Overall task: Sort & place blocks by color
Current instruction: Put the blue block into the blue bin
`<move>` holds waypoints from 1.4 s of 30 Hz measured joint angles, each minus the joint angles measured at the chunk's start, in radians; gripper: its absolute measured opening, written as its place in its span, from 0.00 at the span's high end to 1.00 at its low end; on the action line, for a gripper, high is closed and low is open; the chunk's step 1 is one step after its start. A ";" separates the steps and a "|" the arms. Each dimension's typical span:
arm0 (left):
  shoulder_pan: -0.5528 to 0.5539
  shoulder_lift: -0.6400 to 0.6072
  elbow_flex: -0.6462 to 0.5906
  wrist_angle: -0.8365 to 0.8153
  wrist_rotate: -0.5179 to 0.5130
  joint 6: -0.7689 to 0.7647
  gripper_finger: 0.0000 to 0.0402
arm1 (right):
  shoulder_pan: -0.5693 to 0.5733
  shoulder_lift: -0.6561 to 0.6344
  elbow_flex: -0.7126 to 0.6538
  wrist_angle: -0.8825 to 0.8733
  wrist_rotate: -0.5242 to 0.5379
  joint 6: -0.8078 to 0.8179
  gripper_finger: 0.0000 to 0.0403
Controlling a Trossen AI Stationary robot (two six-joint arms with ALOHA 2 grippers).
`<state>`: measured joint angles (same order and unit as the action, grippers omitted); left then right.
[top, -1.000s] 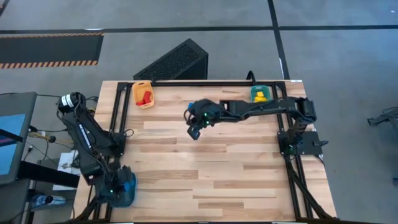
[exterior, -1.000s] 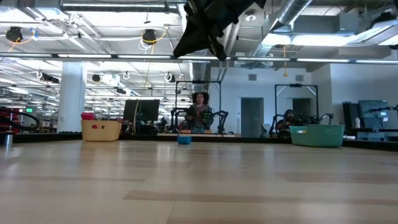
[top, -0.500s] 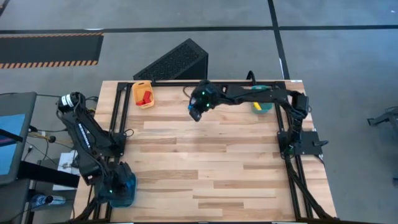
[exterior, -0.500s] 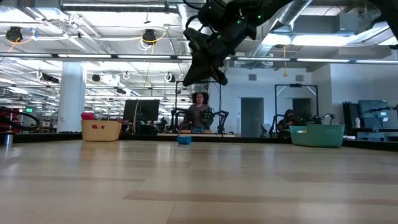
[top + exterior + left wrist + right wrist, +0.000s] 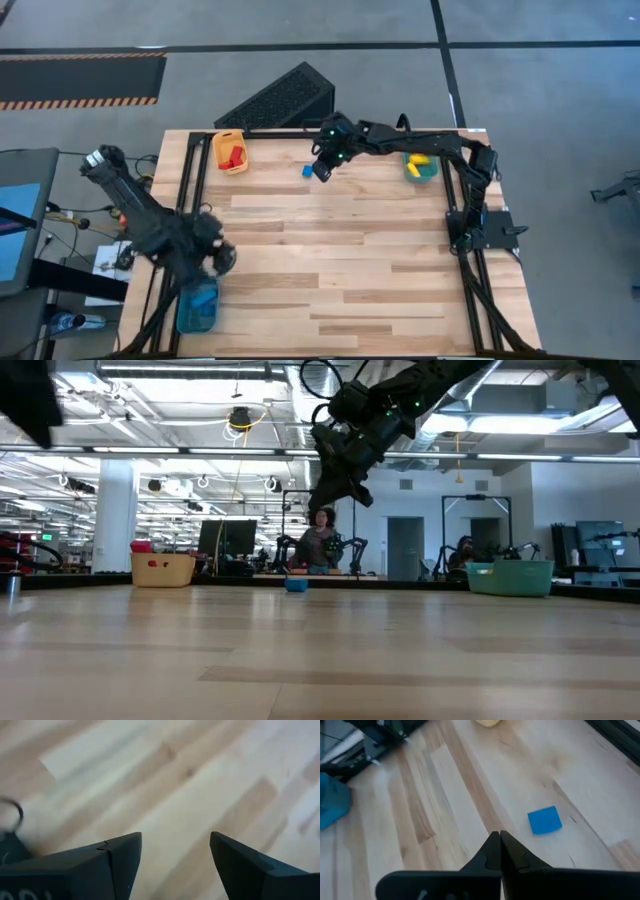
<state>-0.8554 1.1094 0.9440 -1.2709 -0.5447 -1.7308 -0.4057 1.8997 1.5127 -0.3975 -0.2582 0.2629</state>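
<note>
overhead, the right end effector (image 5: 322, 172) hangs above the far middle of the wooden surface (image 5: 340, 270), its arm reaching in from the right side. in the right wrist view its two dark fingers (image 5: 496, 851) are pressed tip to tip with nothing between them. a single blue block (image 5: 308, 171) lies flat on the surface just beside that end effector, on its left in the high view, and the two are apart; the same block shows as a small blue square on the boards in the right wrist view (image 5: 544, 820), and as a small blue spot far across the surface in the low view (image 5: 296, 584).

the orange bin (image 5: 230, 151) sits at the far left of the surface with red blocks (image 5: 235, 155) inside. the green bin (image 5: 421, 166) sits at the far right, partly under the right arm, with yellow blocks (image 5: 418, 159) in it. the blue bin (image 5: 198, 305) stands at the near left edge; what it holds cannot be made out.

the left end effector (image 5: 215, 255) is over the near left part of the surface, close to the blue bin, blurred in the high view. in the left wrist view its fingers (image 5: 120, 857) stand well apart with only bare wood between them.

in the low view a person (image 5: 322, 544) shows in the room beyond the surface.
</note>
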 joint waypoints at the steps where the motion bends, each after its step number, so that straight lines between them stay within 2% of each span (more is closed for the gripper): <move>1: 0.042 -0.011 0.000 0.002 -0.012 0.035 0.45 | -0.005 -0.005 0.000 0.001 -0.013 -0.001 0.98; 4: 0.182 -0.031 0.000 0.013 -0.032 0.180 0.45 | -0.009 -0.016 0.001 0.037 -0.028 -0.012 0.98; 6: 0.283 -0.033 0.000 0.041 -0.040 0.328 0.45 | -0.011 -0.033 -0.001 0.038 -0.029 -0.049 0.98; 13: 0.704 -0.005 0.000 0.330 -0.037 0.878 0.45 | -0.059 -0.102 0.001 0.119 -0.057 -0.138 0.98; 18: 1.003 0.055 0.000 0.561 0.016 1.073 0.45 | -0.126 -0.154 0.001 0.120 -0.114 -0.144 0.98; 22: 1.164 0.154 0.000 0.743 0.082 1.159 0.45 | -0.173 -0.183 0.001 0.112 -0.150 -0.144 0.98; 27: 1.263 0.338 0.000 0.986 0.177 1.200 0.45 | -0.196 -0.196 0.001 0.038 -0.162 -0.192 0.98; 31: 1.304 0.524 0.019 1.172 0.317 1.242 0.45 | -0.195 -0.197 0.001 -0.026 -0.164 -0.240 0.98; 36: 1.326 0.710 0.156 1.099 0.393 1.243 0.45 | -0.193 -0.197 0.001 -0.109 -0.162 -0.295 0.98; 42: 1.313 0.816 0.305 1.031 0.425 1.321 0.45 | -0.191 -0.197 0.001 -0.117 -0.162 -0.325 0.98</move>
<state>0.4576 1.9250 1.2489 -0.2401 -0.1192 -0.4096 -0.5968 1.7023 1.5135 -0.5146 -0.4206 -0.0621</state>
